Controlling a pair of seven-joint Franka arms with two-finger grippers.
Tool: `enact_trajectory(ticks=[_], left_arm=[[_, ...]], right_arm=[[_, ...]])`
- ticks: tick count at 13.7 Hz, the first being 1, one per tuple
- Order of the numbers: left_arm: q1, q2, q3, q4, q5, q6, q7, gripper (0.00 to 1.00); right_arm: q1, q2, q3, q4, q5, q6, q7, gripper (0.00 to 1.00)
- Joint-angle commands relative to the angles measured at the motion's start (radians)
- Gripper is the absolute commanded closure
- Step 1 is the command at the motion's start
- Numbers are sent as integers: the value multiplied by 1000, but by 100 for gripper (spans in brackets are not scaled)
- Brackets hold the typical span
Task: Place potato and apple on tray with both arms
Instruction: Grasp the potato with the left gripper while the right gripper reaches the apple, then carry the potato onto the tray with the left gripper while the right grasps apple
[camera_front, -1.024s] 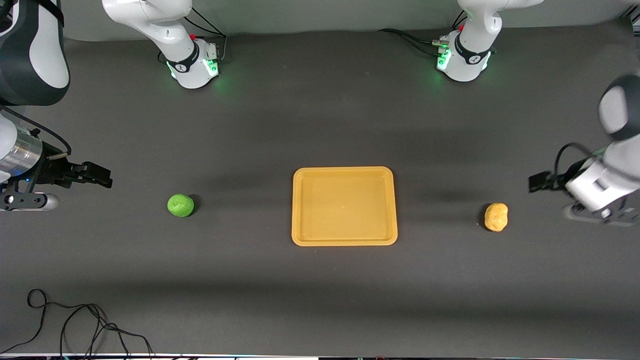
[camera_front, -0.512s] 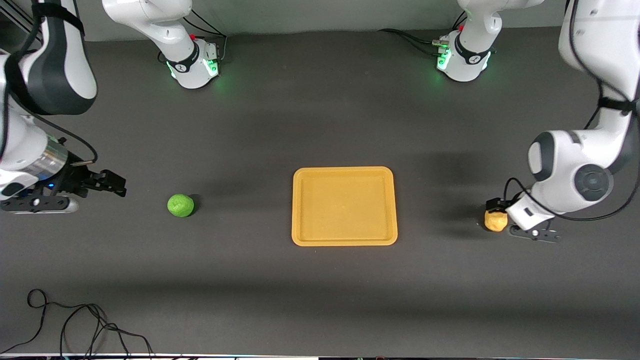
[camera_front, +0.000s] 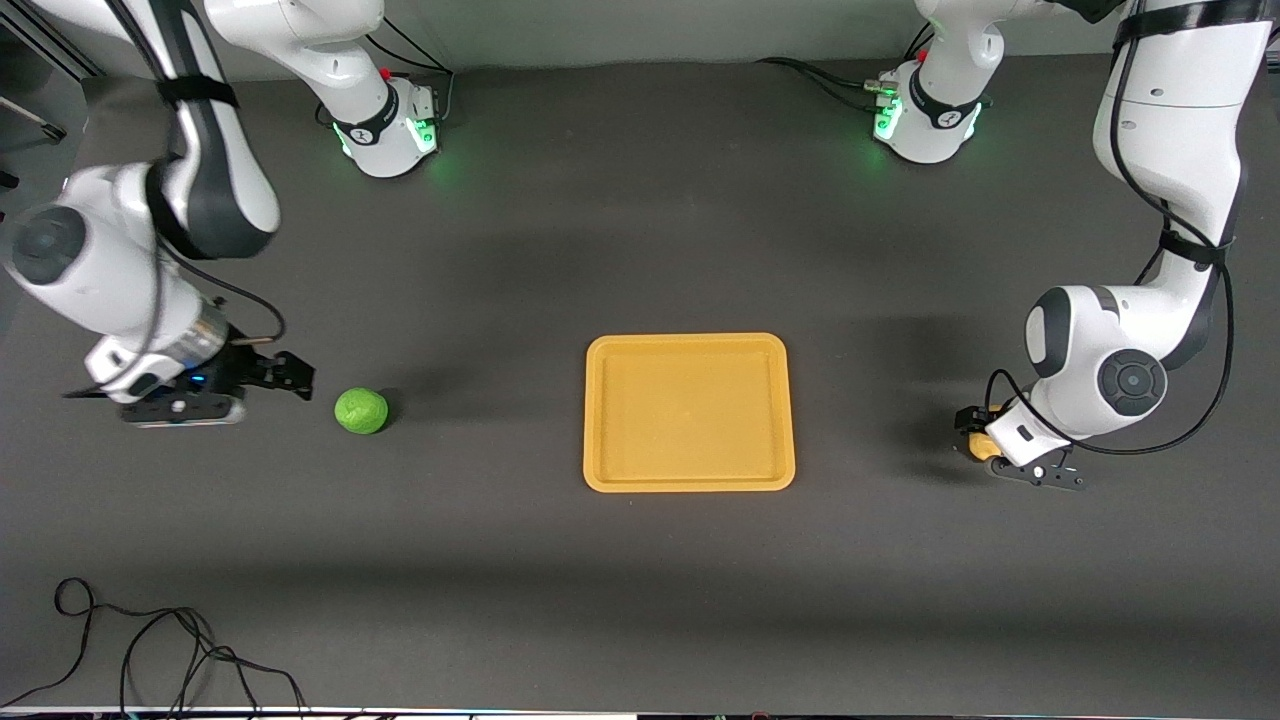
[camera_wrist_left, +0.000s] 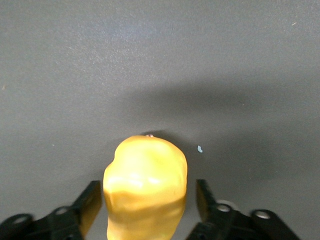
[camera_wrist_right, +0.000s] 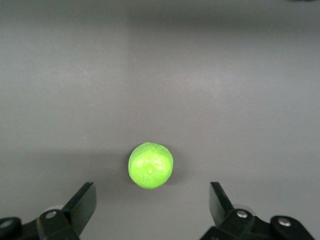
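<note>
The orange-yellow tray lies empty at the middle of the table. The green apple sits on the mat toward the right arm's end. My right gripper is still well above the table, to one side of the apple and apart from it. In the right wrist view the apple lies ahead of the wide-open right gripper. The yellow-tan potato sits toward the left arm's end, mostly hidden by my left gripper. In the left wrist view the potato stands between the open fingers, with a small gap at each side.
A loose black cable lies at the table's near corner on the right arm's end. The two arm bases stand along the edge farthest from the front camera. Bare dark mat separates each fruit from the tray.
Both arms have swung inward and down. The left gripper moved over the potato and now straddles it. The right gripper moved closer to the apple.
</note>
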Motion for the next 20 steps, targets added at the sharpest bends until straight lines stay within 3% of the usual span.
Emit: enact_trajectory(ticks=[1,4,7,10,13,15,17,18,20], left_arm=[[-3,-33,2,-9,12,-10,-6,58],[-18,-131,-4,0,-22,-115,-47,59],[-60,-240,-91,24,-104,-267,-237,59],[-144,-257,-168,87,-97,-369,-516,58],[-283,-224,-170,112,-97,-339,-682,58],[-378,-156,-168,121,-88,-247,-788,57],[-439,-86,-167,121,-16,-152,-909,57],[-442,-57,-168,121,31,-124,-945,57],[-449,-12,-168,121,69,-82,-965,56]], right_arm=[[-2,54,2,-90,0,137,-16,0],[-3,117,2,-98,0,186,-16,0],[-5,203,2,-98,2,277,-7,0],[-6,275,2,-95,2,379,16,0],[-8,304,2,-93,2,403,44,1],[-6,294,2,-93,2,384,45,32],[-6,268,2,-81,2,334,44,53],[-6,246,2,-64,2,288,39,58],[-5,197,2,-2,0,123,15,58]])
